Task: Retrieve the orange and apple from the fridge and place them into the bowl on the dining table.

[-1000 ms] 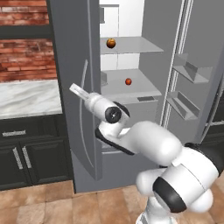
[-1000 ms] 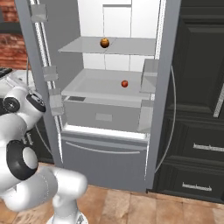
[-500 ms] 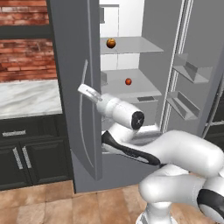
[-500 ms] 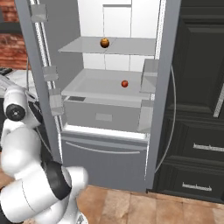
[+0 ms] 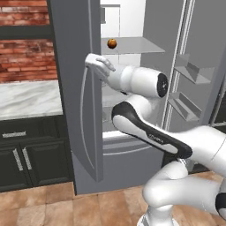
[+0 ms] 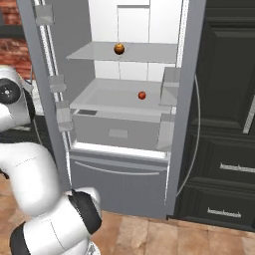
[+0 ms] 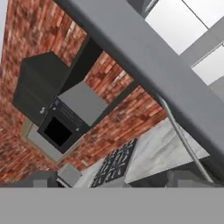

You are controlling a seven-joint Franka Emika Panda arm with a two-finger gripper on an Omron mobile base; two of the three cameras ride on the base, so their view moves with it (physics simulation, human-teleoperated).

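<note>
The grey fridge (image 6: 124, 129) stands with both doors open. On its upper shelf rests the orange (image 6: 119, 48) (image 5: 111, 43). One shelf lower, toward the right, lies the dark red apple (image 6: 142, 95); in the left base view my arm hides it. My gripper (image 5: 92, 62) is raised beside the inner edge of the left door (image 5: 73, 88), below and left of the orange. Its fingertips (image 7: 43, 178) stand wide apart and hold nothing. The door's edge and thin handle (image 7: 179, 135) cross the hand view. The bowl and the dining table are out of view.
Black cabinets (image 6: 224, 99) flank the fridge on the right. A marble counter (image 5: 26, 99) over dark cabinets and a brick wall (image 5: 26, 53) lie left. The right door with its bins (image 5: 190, 70) juts out. A stove (image 7: 113, 166) and a hood (image 7: 39, 83) lie beyond the door.
The arm has swung up and back. The hand has risen from the middle of the left door's handle to the door's inner edge. The fruits have not moved.
</note>
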